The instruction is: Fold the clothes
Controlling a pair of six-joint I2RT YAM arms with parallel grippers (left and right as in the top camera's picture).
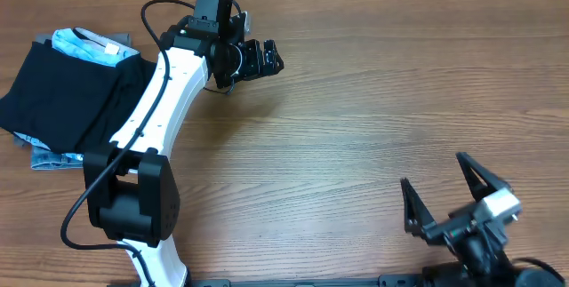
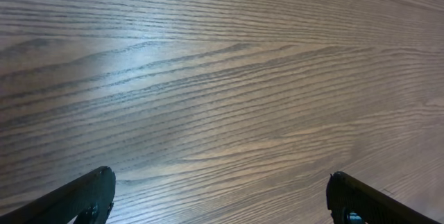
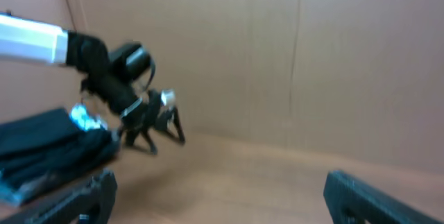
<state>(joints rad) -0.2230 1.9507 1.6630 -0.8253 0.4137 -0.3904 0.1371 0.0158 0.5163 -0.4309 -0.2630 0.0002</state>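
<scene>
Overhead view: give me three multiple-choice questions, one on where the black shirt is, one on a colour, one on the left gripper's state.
1. Where on the table is the black T-shirt? A left edge; B centre; C right edge.
2. What colour is the garment at its far edge? A red; B light blue; C yellow.
3. The left gripper is: A shut on the shirt; B open, empty; C shut, empty.
Answers: A, the shirt sits far left; B, the fabric there is pale blue; B, its fingers stand apart over bare wood.
</scene>
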